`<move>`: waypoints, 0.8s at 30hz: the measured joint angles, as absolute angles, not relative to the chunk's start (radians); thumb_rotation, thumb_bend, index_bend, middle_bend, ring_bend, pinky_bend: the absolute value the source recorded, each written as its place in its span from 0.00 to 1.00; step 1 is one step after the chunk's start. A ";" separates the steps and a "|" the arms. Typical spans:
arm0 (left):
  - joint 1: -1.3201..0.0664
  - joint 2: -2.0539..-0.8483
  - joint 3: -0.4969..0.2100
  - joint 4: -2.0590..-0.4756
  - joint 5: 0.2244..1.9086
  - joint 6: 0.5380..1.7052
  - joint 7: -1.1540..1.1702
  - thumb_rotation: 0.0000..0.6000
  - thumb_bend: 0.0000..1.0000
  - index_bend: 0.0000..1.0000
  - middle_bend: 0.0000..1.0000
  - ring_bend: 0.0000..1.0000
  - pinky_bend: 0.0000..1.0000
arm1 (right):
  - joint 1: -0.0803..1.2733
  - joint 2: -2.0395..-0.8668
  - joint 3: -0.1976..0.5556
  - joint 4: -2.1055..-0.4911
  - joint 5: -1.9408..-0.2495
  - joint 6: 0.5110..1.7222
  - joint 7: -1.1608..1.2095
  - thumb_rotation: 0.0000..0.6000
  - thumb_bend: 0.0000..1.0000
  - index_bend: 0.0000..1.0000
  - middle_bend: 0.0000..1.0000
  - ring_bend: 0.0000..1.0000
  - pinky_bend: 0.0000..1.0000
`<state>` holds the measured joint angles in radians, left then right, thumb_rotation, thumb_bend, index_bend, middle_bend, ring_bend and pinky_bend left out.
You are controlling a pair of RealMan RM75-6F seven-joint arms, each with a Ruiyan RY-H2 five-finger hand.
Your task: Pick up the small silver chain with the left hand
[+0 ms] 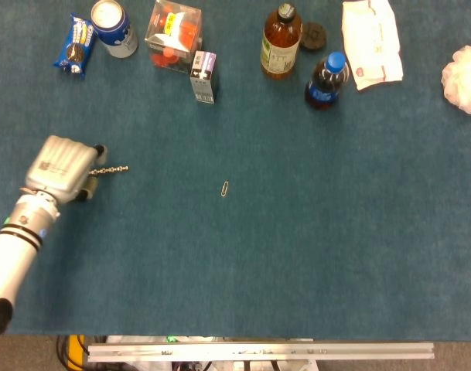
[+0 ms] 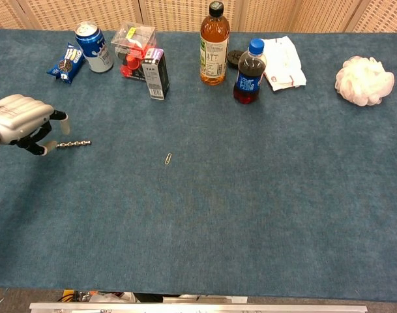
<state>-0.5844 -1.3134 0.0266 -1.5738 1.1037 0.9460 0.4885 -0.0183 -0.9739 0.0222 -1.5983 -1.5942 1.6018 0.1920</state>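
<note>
Head view: the left hand [image 1: 61, 168] sits at the worktop's [image 1: 312, 232] left edge, fingers curled but not closed on the small silver chain [image 1: 110, 169], which sticks out rightward.

Chest view: same chain [image 2: 74, 143], looks like it's lying loose on the table by the fingers [image 2: 45, 145]. With so little gripped, I'd bet it slips free on any jerk. Right hand isn't visible.

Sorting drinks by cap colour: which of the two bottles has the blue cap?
The shorter dark cola bottle, right of the taller amber bottle, whose cap is black.
</note>
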 measured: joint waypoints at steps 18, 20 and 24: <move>-0.655 -1.394 -0.001 -1.529 0.948 0.861 0.573 1.00 0.44 0.36 0.85 0.75 0.56 | -0.034 -0.983 0.024 -1.559 -1.579 1.611 0.233 1.00 0.23 0.34 0.43 0.46 0.56; -0.659 -1.391 0.003 -1.537 0.932 0.861 0.587 1.00 0.44 0.36 0.85 0.75 0.56 | -0.033 -0.984 0.023 -1.557 -1.579 1.608 0.233 1.00 0.23 0.34 0.43 0.46 0.56; -0.664 -1.377 0.018 -1.559 0.908 0.864 0.607 1.00 0.44 0.36 0.85 0.75 0.56 | -0.033 -0.985 0.024 -1.557 -1.579 1.607 0.233 1.00 0.23 0.34 0.43 0.46 0.56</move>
